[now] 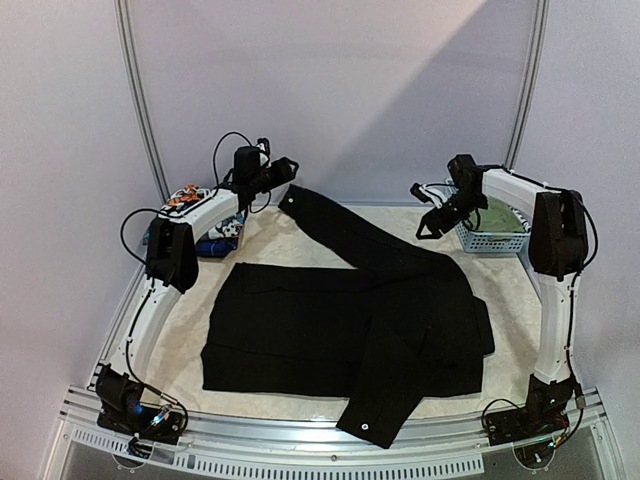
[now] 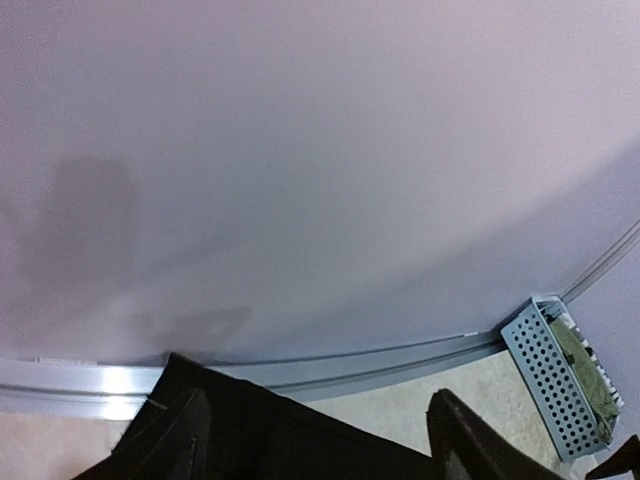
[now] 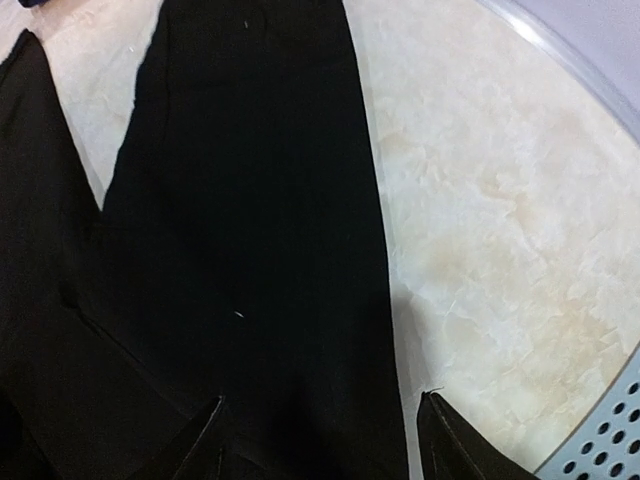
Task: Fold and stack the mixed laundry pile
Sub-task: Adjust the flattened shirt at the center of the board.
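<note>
The black garment lies spread across the tabletop. Its body is flat in the middle, one sleeve runs slantwise to the far side, and the other end reaches the near rail.

The left hand hangs just above the far sleeve end, its fingers apart and holding nothing. The right hand hovers over the same sleeve further along, also apart and empty, with cloth directly beneath it and bare tabletop to one side.

The rest of the pile sits behind the left arm. A green shirt lies in the basket, just beyond the right hand.

My guess is the next fold brings this sleeve over the body. The sleeve lies crooked, so a pinch at only one edge would likely drag it skewed and bunch the layers underneath. A shallow grasp might take the top layer alone. The right hand is close enough to the basket that a wide swing could knock it.
</note>
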Robot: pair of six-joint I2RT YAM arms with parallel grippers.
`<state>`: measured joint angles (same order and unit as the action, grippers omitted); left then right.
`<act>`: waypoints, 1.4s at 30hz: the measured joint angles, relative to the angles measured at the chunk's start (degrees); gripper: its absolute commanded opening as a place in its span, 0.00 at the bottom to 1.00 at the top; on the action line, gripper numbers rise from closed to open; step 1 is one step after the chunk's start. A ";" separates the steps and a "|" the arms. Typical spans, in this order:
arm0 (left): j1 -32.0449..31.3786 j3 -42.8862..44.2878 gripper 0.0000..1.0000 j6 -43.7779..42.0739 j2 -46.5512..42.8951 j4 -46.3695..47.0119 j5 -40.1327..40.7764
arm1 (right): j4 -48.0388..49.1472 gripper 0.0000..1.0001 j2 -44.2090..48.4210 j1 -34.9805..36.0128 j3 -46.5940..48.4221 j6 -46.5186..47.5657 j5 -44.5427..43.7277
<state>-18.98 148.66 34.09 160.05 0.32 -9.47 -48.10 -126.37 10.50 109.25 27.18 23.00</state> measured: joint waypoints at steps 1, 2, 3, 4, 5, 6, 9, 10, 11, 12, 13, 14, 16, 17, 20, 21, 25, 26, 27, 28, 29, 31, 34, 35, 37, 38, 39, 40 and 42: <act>-0.46 -0.74 0.78 -1.90 -1.22 -1.97 0.42 | -0.42 0.63 -0.61 -0.02 0.11 0.04 -0.33; -0.90 -3.13 0.78 -4.20 -3.19 -3.43 0.94 | -0.90 0.63 -1.14 -0.02 0.11 0.07 -0.76; -1.40 -7.19 0.78 -7.06 -6.56 -6.08 1.38 | -1.46 0.63 -1.53 0.00 0.11 0.20 -1.44; -1.99 -11.47 0.77 -10.16 -10.38 -9.20 1.99 | -2.03 0.63 -1.77 0.00 0.11 0.52 -1.92; -2.43 -15.04 0.76 -12.85 -14.03 -12.61 2.71 | -2.51 0.63 -1.88 -0.02 0.02 1.09 -2.54; -2.69 -17.94 0.74 -15.13 -17.66 -16.50 3.43 | -2.97 0.63 -1.86 -0.02 -0.17 1.68 -3.10; -3.10 -24.28 0.68 -18.91 -27.71 -26.97 4.15 | -3.91 0.63 -1.86 -0.02 -1.14 3.76 -4.26; -2.71 -27.02 0.68 -19.54 -31.47 -30.16 3.96 | -4.15 0.63 -1.84 -0.02 -2.08 4.61 -4.63; -2.12 -30.45 0.68 -20.15 -35.23 -32.70 3.56 | -4.42 0.63 -1.84 -0.02 -2.82 5.16 -4.94; -1.60 -33.42 0.68 -20.59 -38.25 -34.34 2.97 | -4.68 0.63 -1.84 -0.02 -3.74 5.73 -5.40; -0.96 -37.24 0.67 -21.03 -41.64 -36.24 2.38 | -5.05 0.63 -1.84 -0.02 -4.57 6.29 -5.92; -0.37 -41.18 0.66 -21.09 -44.68 -37.94 1.64 | -5.33 0.63 -1.84 -0.02 -5.22 6.73 -6.45; 0.48 -48.37 0.66 -20.81 -48.65 -39.93 -0.31 | -5.73 0.64 -1.84 -0.02 -6.23 7.65 -7.34; 0.63 -52.22 0.66 -20.55 -50.14 -40.87 -1.51 | -5.68 0.64 -1.84 -0.02 -6.86 7.96 -7.78; -0.42 -63.54 0.66 -19.17 -52.46 -42.36 -4.70 | -5.11 0.64 -1.07 -0.02 -10.40 8.76 -8.70; -1.16 -66.86 0.66 -18.64 -52.78 -42.93 -5.46 | -4.39 0.64 -0.17 -0.02 -12.28 9.20 -9.03; -4.39 -76.04 0.64 -16.41 -54.60 -43.54 -7.02 | -4.17 0.64 4.17 -0.02 -16.83 9.64 -10.82; -5.03 -77.61 0.64 -15.85 -55.43 -43.56 -7.26 | -4.04 0.65 5.22 -0.02 -17.84 9.66 -11.19; -5.38 -78.68 0.63 -15.39 -56.17 -43.47 -7.48 | -3.82 0.65 6.19 -0.02 -18.62 9.62 -11.50; -5.64 -80.11 0.62 -14.86 -57.22 -42.95 -7.76 | -3.30 0.65 7.48 -0.02 -19.74 9.60 -11.98; -5.66 -81.37 0.62 -14.16 -58.16 -42.49 -8.00 | -2.99 0.65 8.48 -0.02 -20.50 9.55 -12.24; -5.79 -84.15 0.62 -12.74 -59.47 -40.94 -8.35 | -2.34 0.65 11.02 -0.02 -22.12 9.55 -12.85; -6.34 -88.80 0.62 -10.45 -60.19 -38.36 -8.46 | -0.94 0.65 14.88 -0.02 -25.31 9.57 -13.05; -6.60 -89.96 0.62 -9.88 -60.24 -38.03 -8.46 | -0.76 0.65 16.15 -0.02 -26.64 9.60 -12.90; -7.34 -92.37 0.62 -8.63 -60.67 -36.61 -8.50 | -0.63 0.65 18.10 -0.02 -29.29 9.88 -12.09; -7.65 -93.35 0.62 -7.91 -61.61 -35.60 -8.17 | -0.74 0.64 18.80 -0.02 -30.80 10.29 -11.69; -7.78 -94.07 0.61 -7.52 -62.05 -35.06 -8.13 | -0.68 0.64 19.21 -0.02 -32.33 10.71 -11.43; -7.93 -94.97 0.61 -7.04 -62.66 -34.32 -7.98 | -0.72 0.63 19.34 -0.02 -33.92 11.21 -11.30; -8.02 -96.24 0.61 -6.32 -63.60 -32.96 -7.80 | -0.72 0.62 19.34 -0.02 -37.07 12.46 -11.50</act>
<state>-27.00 52.42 27.77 96.44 -32.64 -17.28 -48.82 -107.02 10.48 72.18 39.64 11.51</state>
